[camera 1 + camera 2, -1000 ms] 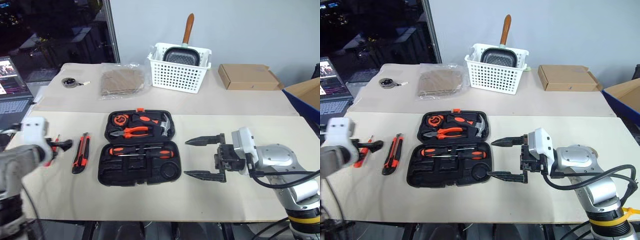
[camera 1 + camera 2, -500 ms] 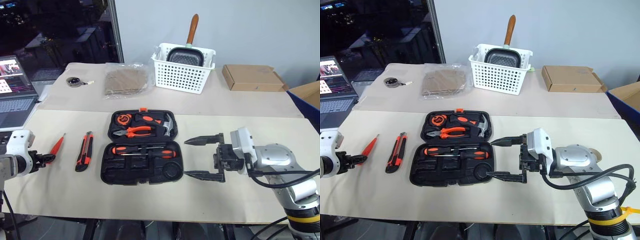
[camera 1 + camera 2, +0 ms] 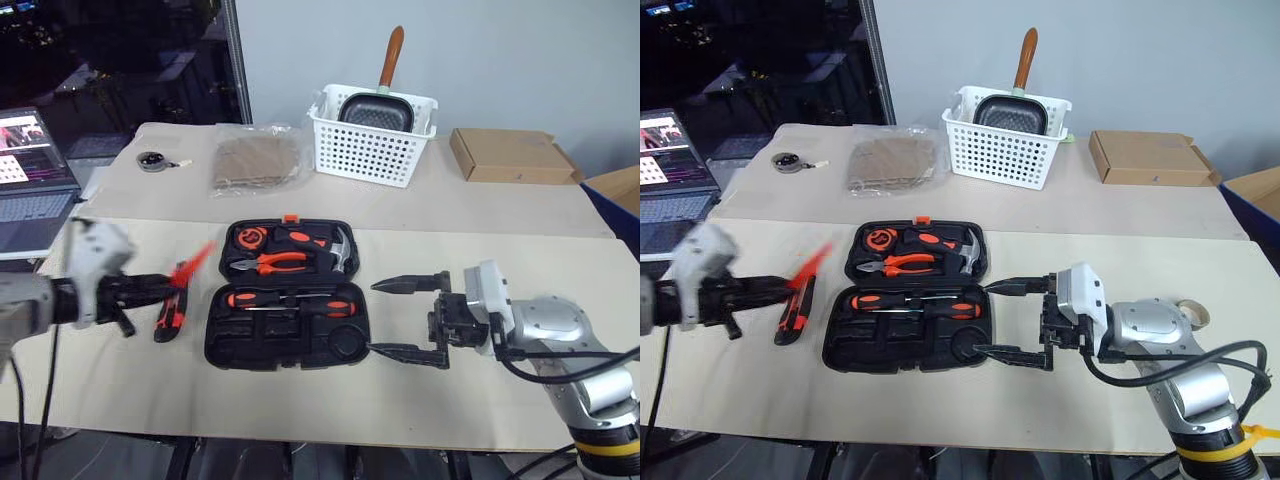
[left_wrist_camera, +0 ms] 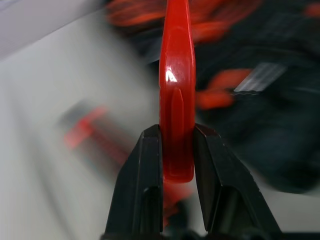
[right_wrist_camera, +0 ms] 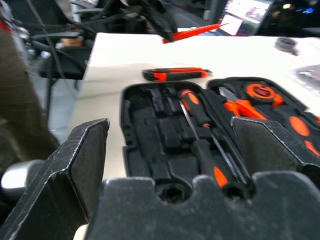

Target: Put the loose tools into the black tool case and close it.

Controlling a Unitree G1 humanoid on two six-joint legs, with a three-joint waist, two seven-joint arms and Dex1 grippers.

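The left gripper [image 3: 150, 287] pinches the red screwdriver [image 3: 193, 264] above the knife [image 3: 169, 312] still on the table, 2 screwdrivers [image 3: 290, 300] already lie in the open case [image 3: 285, 345], and the right gripper [image 3: 408, 318] waits spread wide.

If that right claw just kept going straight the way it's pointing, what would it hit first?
Probably the black tool case. The right gripper points sideways at the case's near end, open, its lower finger already close to the corner with the round recess. Depth is hard to judge, so it might pass just above the rim.
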